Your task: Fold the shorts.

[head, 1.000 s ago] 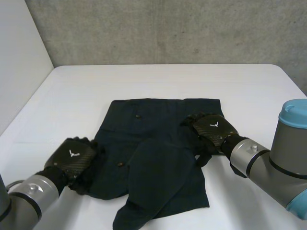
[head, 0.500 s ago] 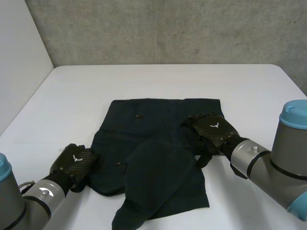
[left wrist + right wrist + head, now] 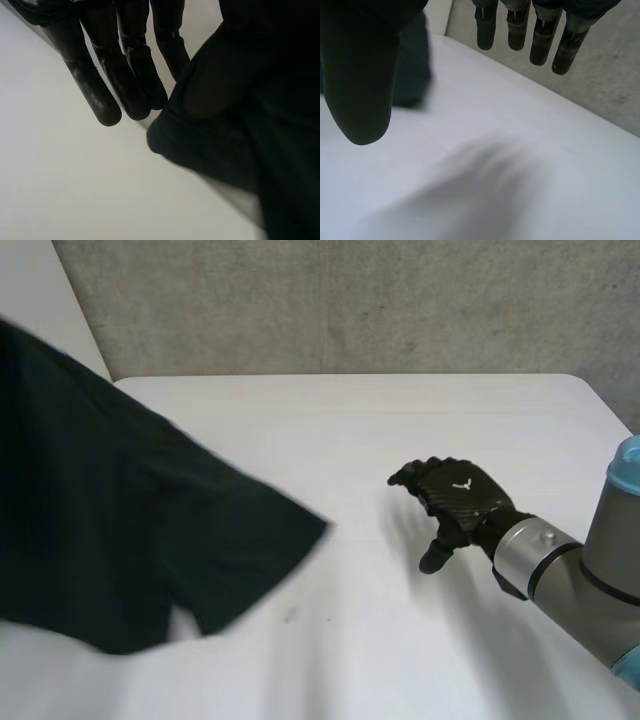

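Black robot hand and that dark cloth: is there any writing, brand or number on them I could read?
No readable words or numbers.
Black right hand: one small white winged emblem on its back, a sign without letters.
Dark shorts: no label or print to be seen.

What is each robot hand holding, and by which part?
The right robot hand is open and holds nothing. The shorts are up off the table in the left robot hand, but by which part it grips them cannot be told.
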